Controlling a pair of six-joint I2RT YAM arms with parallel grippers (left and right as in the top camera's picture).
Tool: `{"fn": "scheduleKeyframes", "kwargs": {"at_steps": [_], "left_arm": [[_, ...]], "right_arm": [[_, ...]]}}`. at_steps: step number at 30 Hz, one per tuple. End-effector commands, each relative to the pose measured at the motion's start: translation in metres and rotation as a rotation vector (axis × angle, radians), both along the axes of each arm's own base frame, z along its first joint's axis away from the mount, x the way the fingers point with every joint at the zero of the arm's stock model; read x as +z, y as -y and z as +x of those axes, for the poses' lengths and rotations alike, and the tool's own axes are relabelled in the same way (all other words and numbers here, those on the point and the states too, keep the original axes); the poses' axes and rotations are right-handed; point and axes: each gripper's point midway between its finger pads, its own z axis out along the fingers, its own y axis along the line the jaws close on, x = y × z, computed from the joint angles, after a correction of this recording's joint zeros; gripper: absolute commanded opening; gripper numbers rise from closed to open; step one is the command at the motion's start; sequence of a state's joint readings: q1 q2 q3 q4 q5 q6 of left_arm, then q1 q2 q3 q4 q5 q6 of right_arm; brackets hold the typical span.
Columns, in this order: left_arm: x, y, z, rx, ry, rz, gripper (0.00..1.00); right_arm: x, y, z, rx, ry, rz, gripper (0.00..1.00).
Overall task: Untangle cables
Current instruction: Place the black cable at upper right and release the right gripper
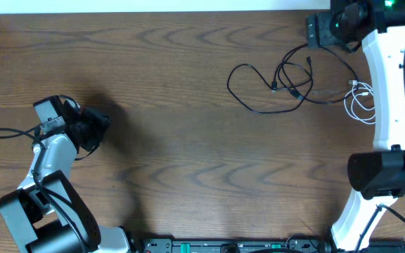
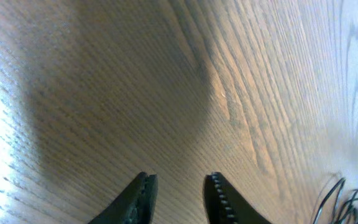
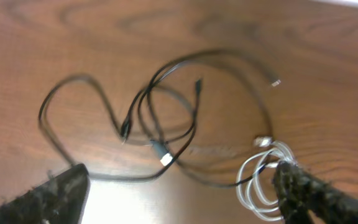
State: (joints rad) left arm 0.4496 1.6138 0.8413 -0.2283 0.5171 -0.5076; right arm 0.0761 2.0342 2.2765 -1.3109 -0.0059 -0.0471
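Note:
The cables lie in a loose tangle at the back right of the table. Two thin black cables (image 1: 273,83) cross each other in overlapping loops (image 3: 160,118). Right of them a short white cable (image 1: 361,102) is coiled (image 3: 260,183), with a black strand running through it. My right gripper (image 1: 320,31) hovers behind the tangle; its jaws (image 3: 180,171) stand wide open and hold nothing. The white coil lies just beside its right finger (image 3: 309,193). My left gripper (image 1: 93,130) is far off at the left, above bare wood, slightly open (image 2: 179,178) and holding nothing.
The right arm's white link (image 1: 389,91) reaches over the table's right side, next to the white coil. A thicker black wire (image 1: 5,132) loops left of the left arm. Thin black wire loops (image 2: 347,202) show at the left wrist view's lower right edge.

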Motion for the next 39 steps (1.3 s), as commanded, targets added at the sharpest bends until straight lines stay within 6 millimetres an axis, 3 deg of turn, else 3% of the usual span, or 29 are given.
{"fn": "scheduleKeyframes", "kwargs": {"at_steps": [1,5,15,21,31,39], "left_arm": [[-0.003,0.009,0.000,-0.020,-0.010,0.000,0.21],[-0.002,0.028,0.004,-0.078,-0.004,0.005,0.08],[0.006,0.089,0.022,-0.432,0.127,0.156,0.08],[0.005,0.131,0.022,-0.671,0.188,0.271,0.08],[-0.007,0.145,0.020,-0.740,0.115,0.519,0.08],[-0.008,0.145,0.020,-0.738,0.093,0.591,0.10]], "right_arm": [[-0.025,-0.022,-0.006,0.056,-0.089,0.105,0.99],[-0.053,-0.037,-0.015,0.088,-0.179,0.163,0.99],[-0.104,-0.066,-0.046,0.142,-0.348,0.211,0.99],[-0.125,-0.078,-0.057,0.167,-0.391,0.203,0.99],[-0.142,-0.094,-0.057,0.154,-0.387,0.201,0.99],[-0.165,-0.087,-0.042,0.041,-0.313,0.124,0.99]]}}
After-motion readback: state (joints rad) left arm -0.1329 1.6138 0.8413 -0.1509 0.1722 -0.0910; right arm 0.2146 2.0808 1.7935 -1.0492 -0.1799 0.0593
